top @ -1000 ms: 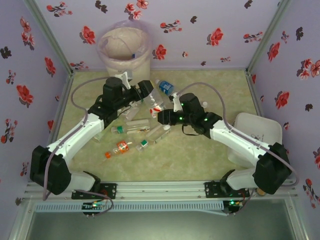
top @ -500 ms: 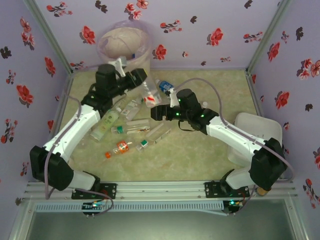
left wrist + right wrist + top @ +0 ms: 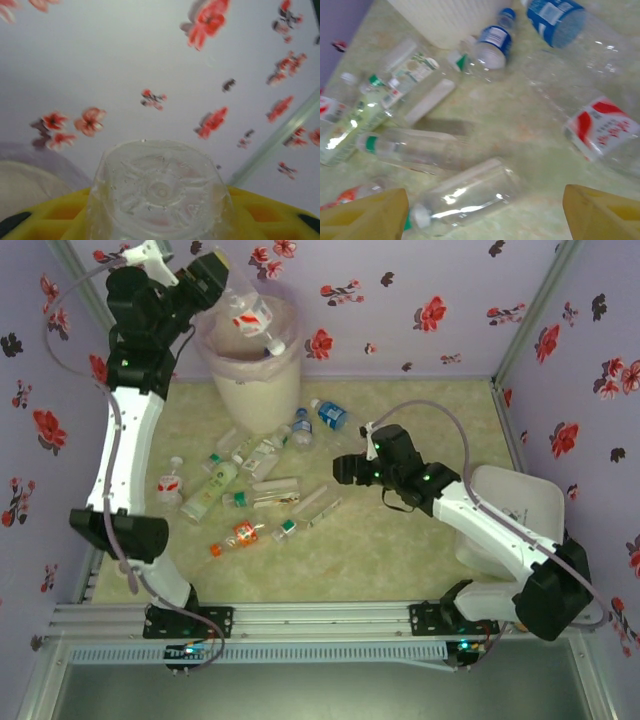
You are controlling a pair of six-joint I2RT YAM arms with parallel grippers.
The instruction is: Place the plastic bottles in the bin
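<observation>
Drop step: left gripper [image 3: 215, 275] clamps red-white bottle [image 3: 247, 312] hanging just beneath it over the bin [image 3: 250, 390], release likely due next; right gripper [image 3: 345, 468], jaws apart, hovers above loose bottles [image 3: 465, 192].

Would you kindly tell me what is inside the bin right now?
The bin shows its pinkish bag liner at the rim. The left gripper holds a red-white labelled bottle tilted over the mouth, covering much of the inside, so whatever lies at the bottom cannot be seen.
</observation>
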